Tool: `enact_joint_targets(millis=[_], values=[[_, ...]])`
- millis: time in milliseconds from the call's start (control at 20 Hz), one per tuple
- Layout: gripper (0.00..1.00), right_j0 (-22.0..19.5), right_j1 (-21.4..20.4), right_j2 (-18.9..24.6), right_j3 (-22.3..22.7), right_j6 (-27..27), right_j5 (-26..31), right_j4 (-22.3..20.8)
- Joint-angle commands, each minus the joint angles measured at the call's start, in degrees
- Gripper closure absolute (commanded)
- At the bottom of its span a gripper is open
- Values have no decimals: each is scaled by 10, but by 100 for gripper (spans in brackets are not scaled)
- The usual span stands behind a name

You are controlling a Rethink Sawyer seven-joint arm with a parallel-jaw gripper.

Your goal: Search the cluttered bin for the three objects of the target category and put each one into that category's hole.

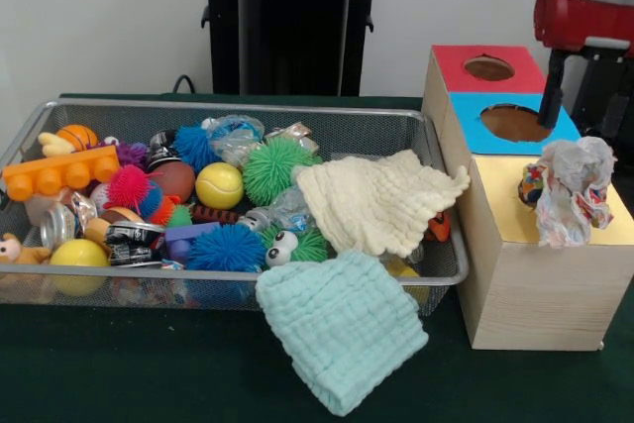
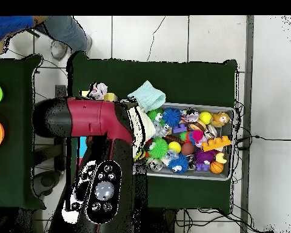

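Your bin (image 1: pixel 119 111) sits left of the boxes (image 1: pixel 535 245), crammed with toys, a cream cloth (image 1: pixel 376 200) over its right end. The gripper (image 1: pixel 551 96) hangs above the blue-topped hole, well right of the bin; its fingers are open and empty. The red arm (image 2: pixel 90 118) reaches across the boxes.

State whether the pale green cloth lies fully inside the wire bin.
No. The pale green cloth hangs over the bin's front rim onto the table.

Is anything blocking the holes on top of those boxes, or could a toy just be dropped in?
The red box's hole and the blue box's hole look open. On the yellow box top, a crumpled patterned plastic bag sits where a hole might be, so that one may be blocked.
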Motion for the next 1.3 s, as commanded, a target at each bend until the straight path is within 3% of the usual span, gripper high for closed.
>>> enact_joint_targets(millis=[50, 500, 550, 1300], values=[[0, -20, -23, 25, 2, 64, 116, 1], [0, -27, -20, 34, 20, 60, 85, -5], [100, -27, -20, 35, 21, 62, 82, -6], [100, -30, -8, 40, 32, 60, 42, -13]])
